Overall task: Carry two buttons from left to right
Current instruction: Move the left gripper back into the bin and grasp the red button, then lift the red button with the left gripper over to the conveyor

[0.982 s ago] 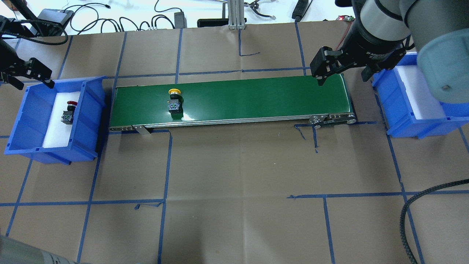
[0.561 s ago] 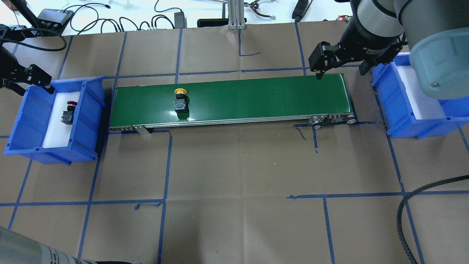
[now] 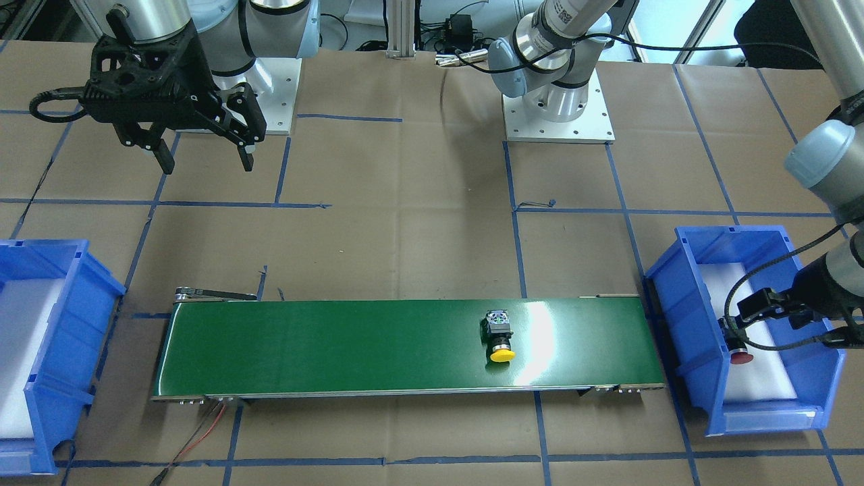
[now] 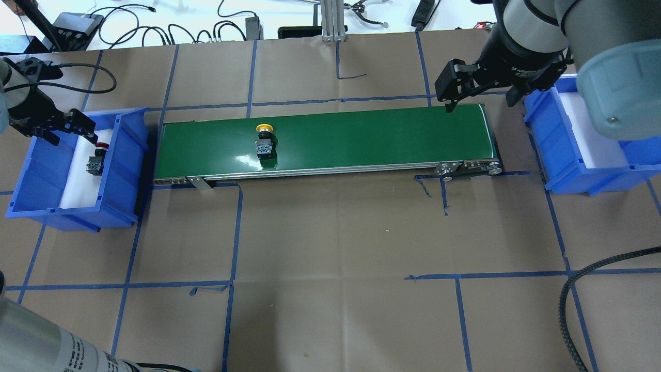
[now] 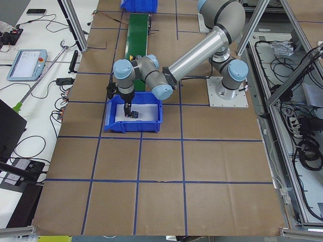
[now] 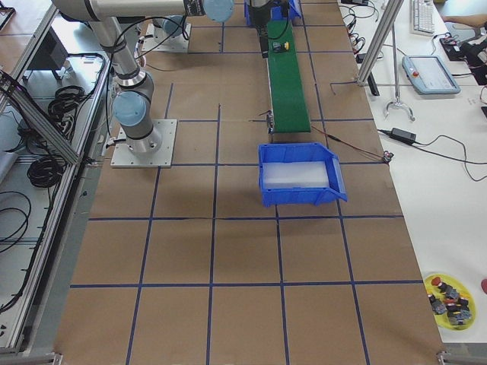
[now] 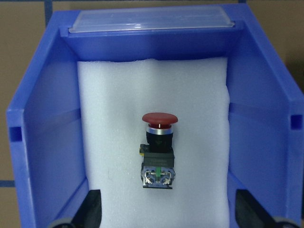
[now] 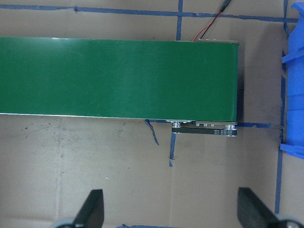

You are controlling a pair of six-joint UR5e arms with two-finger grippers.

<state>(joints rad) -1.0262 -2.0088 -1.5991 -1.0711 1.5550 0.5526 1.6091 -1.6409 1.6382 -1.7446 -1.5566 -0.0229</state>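
Observation:
The yellow button (image 4: 265,142) lies on its side on the green conveyor belt (image 4: 361,137), left of the middle; it also shows in the front view (image 3: 499,337). The red button (image 4: 96,157) lies on white foam in the left blue bin (image 4: 129,150), and shows in the left wrist view (image 7: 159,152). My left gripper (image 4: 72,139) is open over the bin's far end, just above and behind the red button, not touching it. My right gripper (image 4: 480,102) is open and empty near the belt's far right end, as the top view (image 3: 206,162) shows.
The right blue bin (image 4: 547,144) with white foam stands past the belt's right end. The belt's motor end and red wire (image 8: 209,28) show in the right wrist view. Cables lie along the table's far edge. A braided cable (image 4: 573,299) hangs at front right.
The yellow button has travelled rightward along the belt. My left gripper has moved right, over the left bin toward the red button. My right gripper shifted slightly back, then stayed.

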